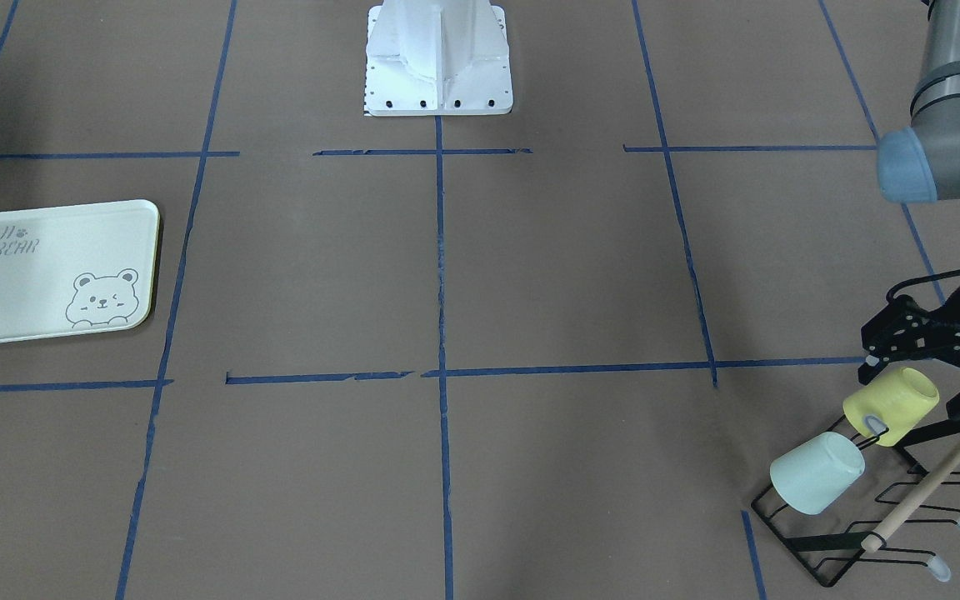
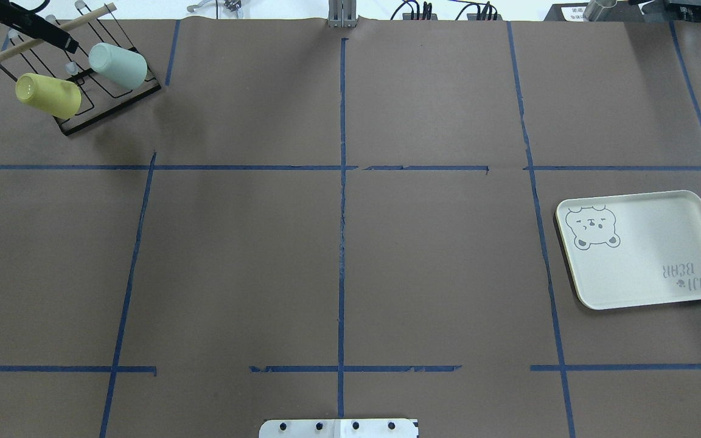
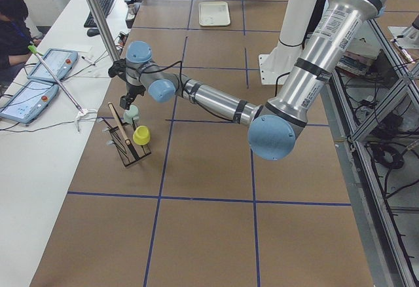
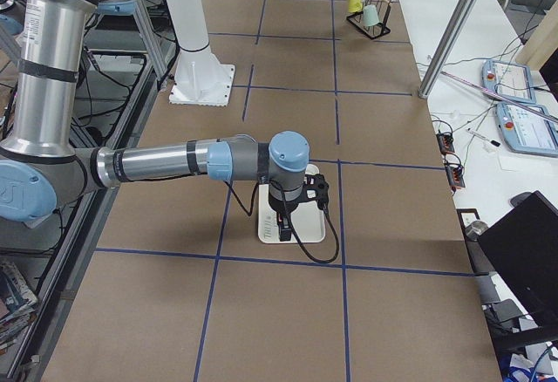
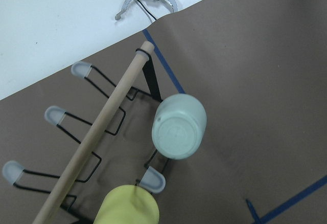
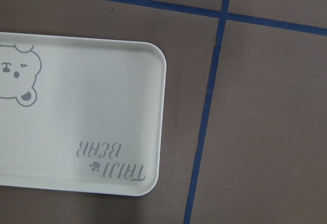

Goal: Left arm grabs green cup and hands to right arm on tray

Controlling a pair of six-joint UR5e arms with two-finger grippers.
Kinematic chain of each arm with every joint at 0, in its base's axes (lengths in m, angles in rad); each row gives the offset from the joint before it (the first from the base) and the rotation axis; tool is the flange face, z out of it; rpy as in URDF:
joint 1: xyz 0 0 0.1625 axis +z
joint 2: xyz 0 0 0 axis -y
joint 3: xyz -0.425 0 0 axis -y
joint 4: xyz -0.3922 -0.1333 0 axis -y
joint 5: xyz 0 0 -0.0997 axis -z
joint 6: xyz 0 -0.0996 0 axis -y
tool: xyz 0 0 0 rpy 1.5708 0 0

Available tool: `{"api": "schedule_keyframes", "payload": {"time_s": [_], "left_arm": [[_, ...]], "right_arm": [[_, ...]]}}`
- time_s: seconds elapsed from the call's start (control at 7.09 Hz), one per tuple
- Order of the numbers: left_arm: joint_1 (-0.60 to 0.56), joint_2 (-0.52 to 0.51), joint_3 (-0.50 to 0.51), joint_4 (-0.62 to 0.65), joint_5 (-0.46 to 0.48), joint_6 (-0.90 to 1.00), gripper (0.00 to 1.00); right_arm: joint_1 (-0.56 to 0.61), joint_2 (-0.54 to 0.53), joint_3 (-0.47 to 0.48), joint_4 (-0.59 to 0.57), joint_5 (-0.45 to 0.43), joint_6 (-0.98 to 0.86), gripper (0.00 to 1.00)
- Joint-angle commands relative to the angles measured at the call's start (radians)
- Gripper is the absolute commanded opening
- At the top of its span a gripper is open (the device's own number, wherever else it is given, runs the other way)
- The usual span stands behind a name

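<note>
Left end effector [image 1: 917, 350] hangs over the rack [image 1: 822, 554] at the desk's [image 1: 530, 275] far left corner, just above the cups. Its fingers are apart, though only black linkage shows in the front view, one black finger in the overhead view, and nothing of it in its wrist view. Green cup [image 1: 817, 483] is on the rack, mouth down over a prong and tilted, base facing the left wrist cam near frame centre. Nothing is gripping it. Yellow cup [image 1: 892, 406] sits two prongs along, just beside the green one, not touching it. A wooden rod [image 1: 930, 483] runs across the rack top, beside both cups. Tray [image 1: 30, 283] is at the opposite end of the desk, well apart from the rack, flat, bear print in one corner and lettering in the opposite one. Right end effector [image 4: 281, 223] hovers over the tray. It shows only in the right side view, and it's open. Right wrist cam looks straight down on the tray's lettering corner and the blue tape lines beside it.
</note>
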Motion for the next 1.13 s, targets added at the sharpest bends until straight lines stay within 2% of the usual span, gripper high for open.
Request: {"api": "schedule_keyframes", "payload": {"time_s": [0.0,0.28,0.56,0.85,0.99], "left_arm": [[0.02,-0.045,0.132,-0.139,0.005,-0.069,1.0],[0.072,-0.065,0.206,-0.241,0.111,-0.12,1.0],[0.095,-0.064,0.209,-0.247,0.121,-0.148,1.0],[0.127,-0.064,0.209,-0.249,0.194,-0.152,1.0],[0.128,-0.064,0.209,-0.249,0.198,-0.152,1.0]], "right_arm": [[0.0,0.0,0.0,0.0,0.0,0.0,1.0],[0.0,0.0,-0.002,0.0,0.0,0.0,1.0],[0.0,0.0,-0.005,0.0,0.0,0.0,1.0],[0.0,0.0,-0.005,0.0,0.0,0.0,1.0],[0.0,0.0,-0.005,0.0,0.0,0.0,1.0]]}}
